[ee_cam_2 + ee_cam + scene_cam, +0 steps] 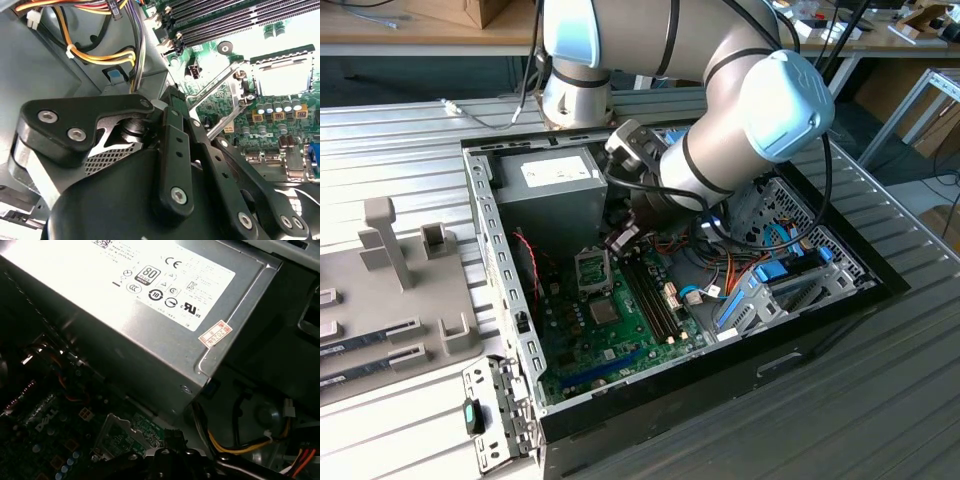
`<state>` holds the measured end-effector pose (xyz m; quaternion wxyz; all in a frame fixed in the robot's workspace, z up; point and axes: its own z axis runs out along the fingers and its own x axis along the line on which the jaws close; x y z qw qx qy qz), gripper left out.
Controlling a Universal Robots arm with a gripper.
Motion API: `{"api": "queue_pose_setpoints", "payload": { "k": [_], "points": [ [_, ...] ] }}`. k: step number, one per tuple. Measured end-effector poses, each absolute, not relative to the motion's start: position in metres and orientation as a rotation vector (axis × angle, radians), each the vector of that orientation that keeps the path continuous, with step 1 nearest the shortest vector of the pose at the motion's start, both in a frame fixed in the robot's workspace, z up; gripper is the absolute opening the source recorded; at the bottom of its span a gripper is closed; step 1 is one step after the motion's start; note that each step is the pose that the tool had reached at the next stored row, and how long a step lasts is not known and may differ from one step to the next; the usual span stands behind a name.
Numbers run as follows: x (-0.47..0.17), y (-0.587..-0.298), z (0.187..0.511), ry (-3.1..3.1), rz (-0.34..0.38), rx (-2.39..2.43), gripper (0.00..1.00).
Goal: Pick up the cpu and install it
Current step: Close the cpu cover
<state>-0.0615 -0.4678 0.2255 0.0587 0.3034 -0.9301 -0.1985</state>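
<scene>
My gripper (623, 238) reaches down into the open computer case (510, 300), just beside the power-supply box (552, 178). It hangs close above the motherboard (620, 340), at the far corner of the cpu socket (592, 268). In the second wrist view the gripper's black body (172, 97) points at the case wall, with the socket (280, 75) off to one side. The socket's hinged metal frame (220, 97) stands raised. The socket's square middle glares white, and I cannot tell whether the cpu lies in it. The cpu is hidden from me elsewhere.
Bundled yellow and orange cables (95, 52) run right by the gripper. Memory slots (655, 295) lie beside the socket and a drive cage (790, 270) fills the exterior view's right. A grey fixture tray (390, 290) with memory sticks (370, 335) sits outside the case.
</scene>
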Motion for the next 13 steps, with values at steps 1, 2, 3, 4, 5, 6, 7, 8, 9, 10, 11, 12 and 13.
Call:
{"api": "queue_pose_setpoints", "payload": {
  "k": [1,2,3,4,5,6,7,8,9,10,11,12,13],
  "points": [
    [-0.0615,-0.4678,0.2255,-2.812,-0.600,0.931,0.11],
    [-0.0616,-0.4678,0.2256,-2.808,-0.600,0.939,0.11],
    [-0.0616,-0.4678,0.2256,-2.807,-0.600,0.941,0.11],
    [-0.0616,-0.4678,0.2258,-2.807,-0.601,0.942,0.11],
    [-0.0616,-0.4678,0.2262,-2.807,-0.601,0.942,0.11],
    [-0.0616,-0.4678,0.2273,-2.807,-0.601,0.942,0.11],
    [-0.0616,-0.4678,0.2281,-2.807,-0.602,0.943,0.11],
    [-0.0616,-0.4678,0.2292,-2.806,-0.603,0.943,0.11],
    [-0.0616,-0.4678,0.2296,-2.806,-0.603,0.943,0.11],
    [-0.0615,-0.4677,0.2295,-2.806,-0.604,0.944,0.11],
    [-0.0615,-0.4677,0.2296,-2.806,-0.604,0.945,0.11],
    [-0.0615,-0.4678,0.2298,-2.805,-0.604,0.947,0.11],
    [-0.0615,-0.4678,0.2300,-2.803,-0.604,0.951,0.11]
  ]
}}
